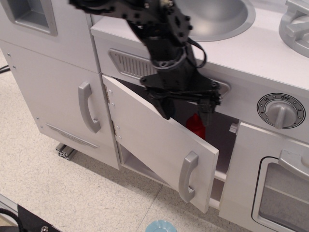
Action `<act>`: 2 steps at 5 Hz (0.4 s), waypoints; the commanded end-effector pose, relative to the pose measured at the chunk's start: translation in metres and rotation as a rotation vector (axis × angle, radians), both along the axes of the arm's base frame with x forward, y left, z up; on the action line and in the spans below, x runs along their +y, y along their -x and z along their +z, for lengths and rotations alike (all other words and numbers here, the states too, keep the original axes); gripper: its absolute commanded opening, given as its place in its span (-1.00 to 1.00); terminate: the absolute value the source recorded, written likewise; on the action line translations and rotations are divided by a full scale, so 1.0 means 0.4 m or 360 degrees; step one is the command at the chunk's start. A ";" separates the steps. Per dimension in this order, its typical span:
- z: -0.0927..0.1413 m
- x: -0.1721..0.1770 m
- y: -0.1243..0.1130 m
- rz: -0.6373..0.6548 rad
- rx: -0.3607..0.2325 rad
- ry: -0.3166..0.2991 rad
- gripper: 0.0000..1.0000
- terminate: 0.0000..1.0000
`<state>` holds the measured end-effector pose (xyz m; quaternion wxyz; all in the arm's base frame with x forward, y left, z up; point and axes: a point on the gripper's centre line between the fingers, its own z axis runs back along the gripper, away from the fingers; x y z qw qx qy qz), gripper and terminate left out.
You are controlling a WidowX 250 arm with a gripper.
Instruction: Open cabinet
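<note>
The cabinet is the light-grey compartment under the sink. Its wide flat door (154, 140) stands partly swung out, hinged at its left edge, with a grey bar handle (187, 177) near its free right edge. A red object (195, 124) shows inside the opening. My black gripper (186, 110) hangs above the door's top edge, in front of the vent panel, with its two fingers spread apart and nothing between them. It touches neither the handle nor the door.
A taller narrow door with a curved grey handle (88, 107) stands to the left. An oven door with a window (285, 193) and a dial (281, 111) are at the right. A sink bowl (217, 17) sits on top. A light-blue object (161, 226) lies on the floor.
</note>
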<state>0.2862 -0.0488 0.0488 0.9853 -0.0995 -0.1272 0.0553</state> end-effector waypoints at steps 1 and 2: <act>-0.025 -0.045 -0.036 -0.0216 -0.0135 -0.0033 1.00 -1.00; -0.051 -0.054 -0.044 -0.0263 -0.0142 -0.0026 1.00 -1.00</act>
